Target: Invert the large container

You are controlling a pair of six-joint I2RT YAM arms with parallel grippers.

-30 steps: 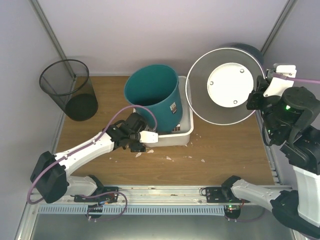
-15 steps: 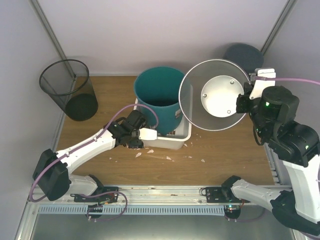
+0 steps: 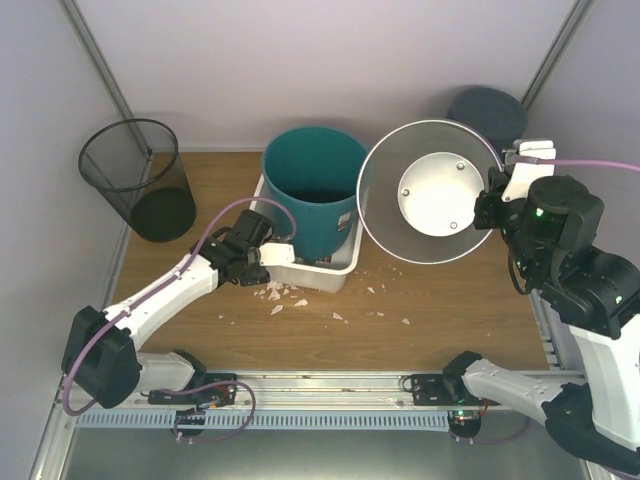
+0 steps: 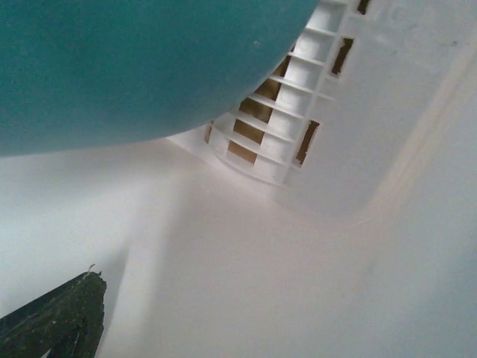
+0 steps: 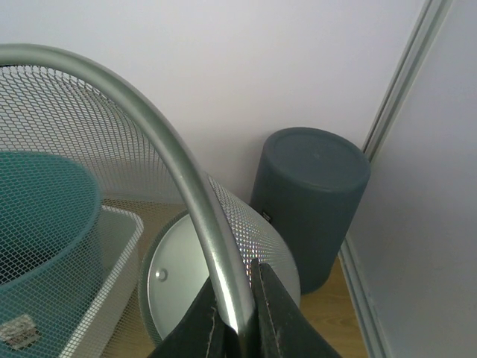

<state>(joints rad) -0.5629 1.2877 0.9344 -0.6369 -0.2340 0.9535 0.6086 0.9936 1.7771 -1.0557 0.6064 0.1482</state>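
Observation:
A teal bucket (image 3: 310, 190) stands open end up in a white slatted basket (image 3: 330, 272) at the table's middle. My left gripper (image 3: 268, 262) is at the basket's near left wall and open. The left wrist view shows only that white wall (image 4: 298, 246), the basket's slatted floor, the bucket's side (image 4: 134, 67) and one dark fingertip (image 4: 63, 317). My right gripper (image 3: 492, 205) is shut on the rim of a silver mesh bin (image 3: 430, 190). It holds the bin in the air, tilted. The rim (image 5: 186, 179) runs between my fingers (image 5: 237, 313).
A black mesh bin (image 3: 135, 180) stands at the table's far left. A dark grey cylinder (image 3: 485, 108) stands in the far right corner and also shows in the right wrist view (image 5: 313, 194). White scraps (image 3: 335, 316) lie on the wood in front of the basket.
The white basket and teal bucket have slid left with my left gripper, and the bucket now sits more upright. The right arm brought the silver bin left and lower, then held still.

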